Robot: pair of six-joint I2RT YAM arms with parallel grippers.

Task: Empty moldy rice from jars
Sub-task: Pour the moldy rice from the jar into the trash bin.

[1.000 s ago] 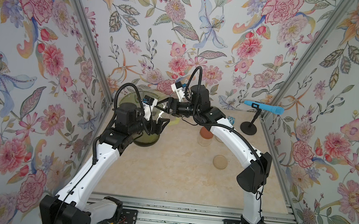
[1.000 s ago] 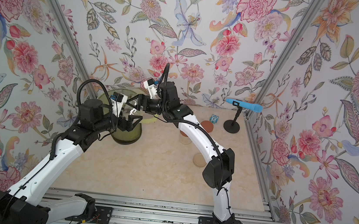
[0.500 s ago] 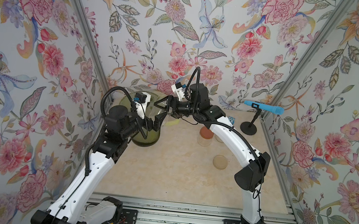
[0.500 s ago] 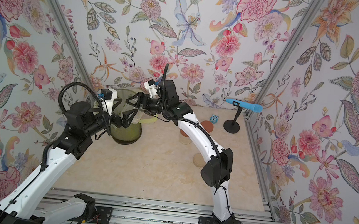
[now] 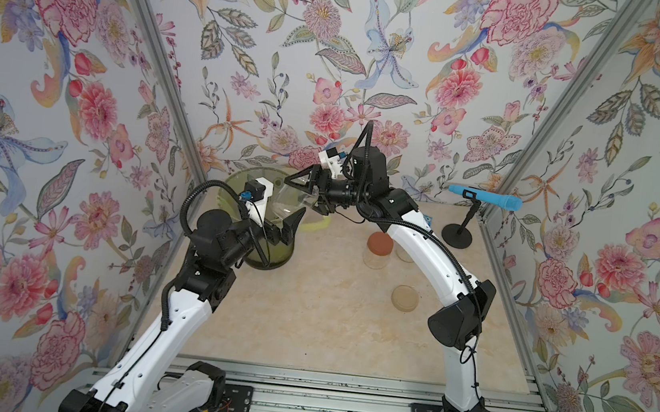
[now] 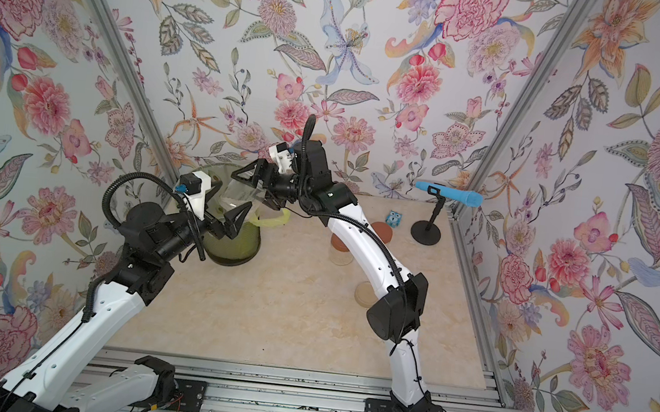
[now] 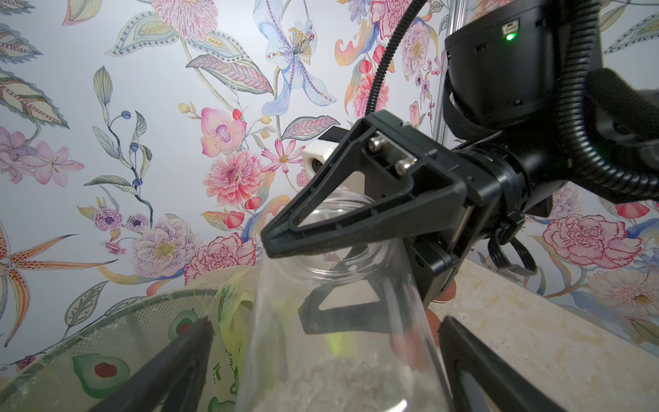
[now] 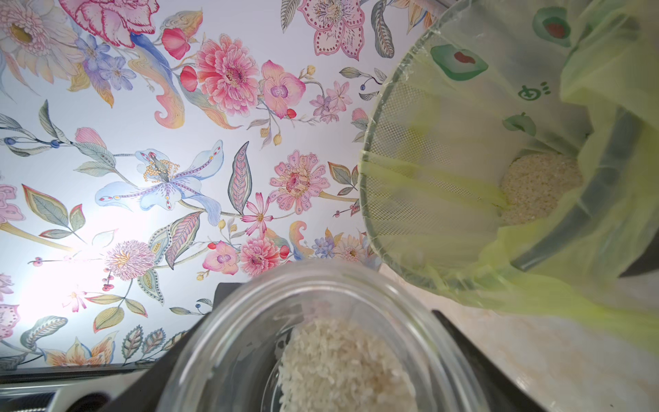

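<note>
While a round beige lid (image 5: 405, 297) lies flat at three o'clock on the pale marbled tabletop (image 5: 308, 317), a squat clear glass jar with a reddish-brown lid (image 5: 378, 250) stands at one o'clock. Over at ten o'clock the left gripper (image 7: 326, 321) gapes wide, holding nothing, its fingers (image 7: 185, 356) either side of an open clear glass jar (image 8: 228, 339). That jar's pinched in the right gripper (image 7: 285, 281), tilted above the green mesh bin with yellow-green liner (image 8: 403, 178), off-white moldy rice (image 8: 342, 364) sitting inside it, and more rice (image 8: 538, 185) heaped down in the bin!
</note>
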